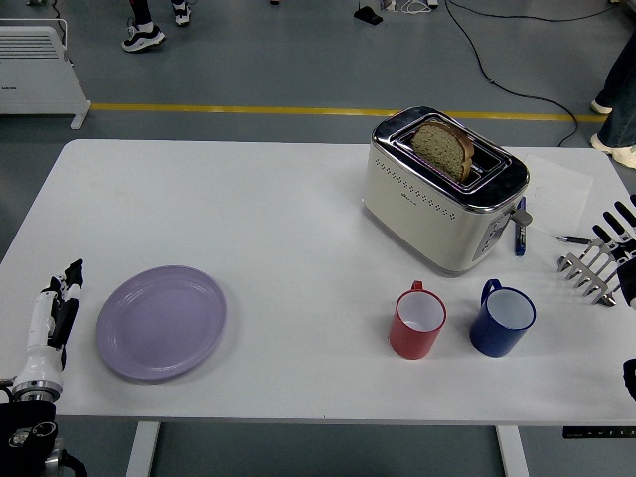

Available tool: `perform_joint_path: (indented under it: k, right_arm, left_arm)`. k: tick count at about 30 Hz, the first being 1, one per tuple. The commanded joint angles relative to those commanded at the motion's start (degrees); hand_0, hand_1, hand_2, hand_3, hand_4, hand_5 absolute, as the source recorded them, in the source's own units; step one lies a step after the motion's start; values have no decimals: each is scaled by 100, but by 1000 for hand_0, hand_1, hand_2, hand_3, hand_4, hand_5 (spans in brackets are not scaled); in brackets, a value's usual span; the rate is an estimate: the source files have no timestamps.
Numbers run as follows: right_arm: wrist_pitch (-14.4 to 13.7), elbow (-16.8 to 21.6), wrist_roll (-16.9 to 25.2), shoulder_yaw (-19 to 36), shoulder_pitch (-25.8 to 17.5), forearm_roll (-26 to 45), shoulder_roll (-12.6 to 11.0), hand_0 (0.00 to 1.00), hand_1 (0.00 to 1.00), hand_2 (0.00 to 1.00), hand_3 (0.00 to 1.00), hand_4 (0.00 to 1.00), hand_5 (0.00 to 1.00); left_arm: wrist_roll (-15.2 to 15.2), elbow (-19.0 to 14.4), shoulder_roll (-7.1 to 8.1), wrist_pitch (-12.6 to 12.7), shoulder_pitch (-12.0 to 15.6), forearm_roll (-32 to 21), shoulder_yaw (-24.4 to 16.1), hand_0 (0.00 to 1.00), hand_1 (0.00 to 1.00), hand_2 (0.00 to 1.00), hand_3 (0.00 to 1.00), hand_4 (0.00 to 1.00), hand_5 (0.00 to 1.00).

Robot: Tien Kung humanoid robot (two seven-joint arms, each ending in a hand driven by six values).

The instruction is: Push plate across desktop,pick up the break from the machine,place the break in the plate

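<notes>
Purple plate (161, 322) near table (278, 209) left-front edge, bare surface rightward; bread (443, 148) in toaster (444, 189); left hand (52, 323) unclear, right hand (603, 256) spread.

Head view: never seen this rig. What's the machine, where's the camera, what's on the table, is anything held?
There is one picture, taken from a camera high on a humanoid robot, looking forward and down over a white table. The robot has two black arms ending in five-fingered hands. The left hand rests at the table's left edge, beside a purple plate. The right hand comes in at the right edge with fingers spread. Neither holds anything. A cream toaster stands toward the far right, with a slice of bread sticking up out of one slot. In front of it are a red mug and a blue mug. A blue pen lies by the toaster's right side.
</notes>
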Motion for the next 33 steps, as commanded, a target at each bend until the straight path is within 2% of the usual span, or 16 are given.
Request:
perform_joint_path:
  k: [19, 23, 33]
  right_arm:
    - [-4, 0, 0, 16, 49, 4, 1, 732, 693, 718, 694, 484, 450]
    - [-5, -1, 2, 11, 53, 6, 3, 732, 693, 718, 694, 485, 451]
    - [-8, 0, 5, 3, 65, 11, 7, 732, 692, 717, 694, 484, 450]
  left_arm:
    - [-54, 192, 0, -96, 48, -324, 197, 863, 891, 917, 856, 538, 998]
    - [-151, 239, 0, -162, 55, -778, 228, 855, 887, 916, 854, 536, 998]
    - [-254, 186, 0, -188, 67, -1156, 496, 853, 885, 915, 853, 535, 998]
